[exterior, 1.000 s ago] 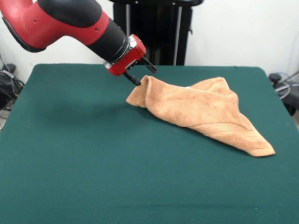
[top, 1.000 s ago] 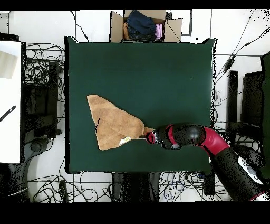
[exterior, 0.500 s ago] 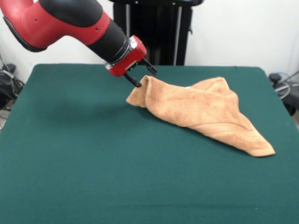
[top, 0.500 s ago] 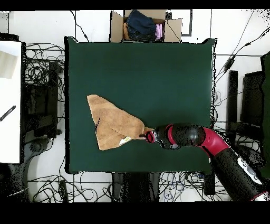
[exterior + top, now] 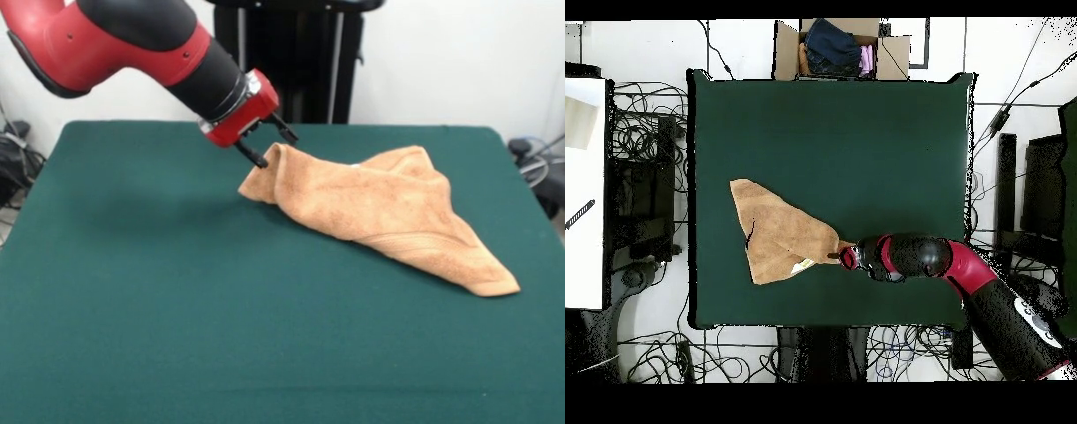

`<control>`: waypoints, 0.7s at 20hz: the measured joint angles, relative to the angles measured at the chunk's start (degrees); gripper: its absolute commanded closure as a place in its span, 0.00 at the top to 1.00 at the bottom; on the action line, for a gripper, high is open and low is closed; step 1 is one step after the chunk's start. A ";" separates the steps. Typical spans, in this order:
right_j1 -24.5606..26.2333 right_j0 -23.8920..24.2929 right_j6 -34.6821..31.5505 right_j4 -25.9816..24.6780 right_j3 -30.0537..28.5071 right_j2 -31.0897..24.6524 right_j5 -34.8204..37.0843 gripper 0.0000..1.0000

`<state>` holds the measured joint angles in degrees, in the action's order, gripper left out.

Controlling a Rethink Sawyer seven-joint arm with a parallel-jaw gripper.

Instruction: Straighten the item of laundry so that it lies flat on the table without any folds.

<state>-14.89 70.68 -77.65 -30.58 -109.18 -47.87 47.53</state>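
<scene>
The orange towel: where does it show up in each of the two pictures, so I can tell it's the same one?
Front view: the towel lies right of centre on the green table, its raised corner at the claw.
Overhead view: the towel lies left of centre, nearer the bottom edge, its pointed corner at the claw.
Shared landmark: the red and black arm meeting that corner.

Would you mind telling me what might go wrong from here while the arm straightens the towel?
The claw sits at the raised corner of the towel, apparently holding only its tip, so the corner may slip free. The towel is still bunched in folds; pulling one corner might drag the whole heap across the table rather than spreading it.
</scene>
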 measured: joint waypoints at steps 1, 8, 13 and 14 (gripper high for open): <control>-0.01 -0.04 0.00 0.00 0.00 0.17 0.00 1.00; 0.40 0.00 0.00 0.00 0.01 1.49 0.00 1.00; 0.45 0.01 0.00 0.00 0.01 2.26 0.00 1.00; 0.45 0.01 0.00 0.00 0.01 2.31 0.00 1.00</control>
<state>-14.44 70.69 -77.65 -30.58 -109.17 -45.56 47.53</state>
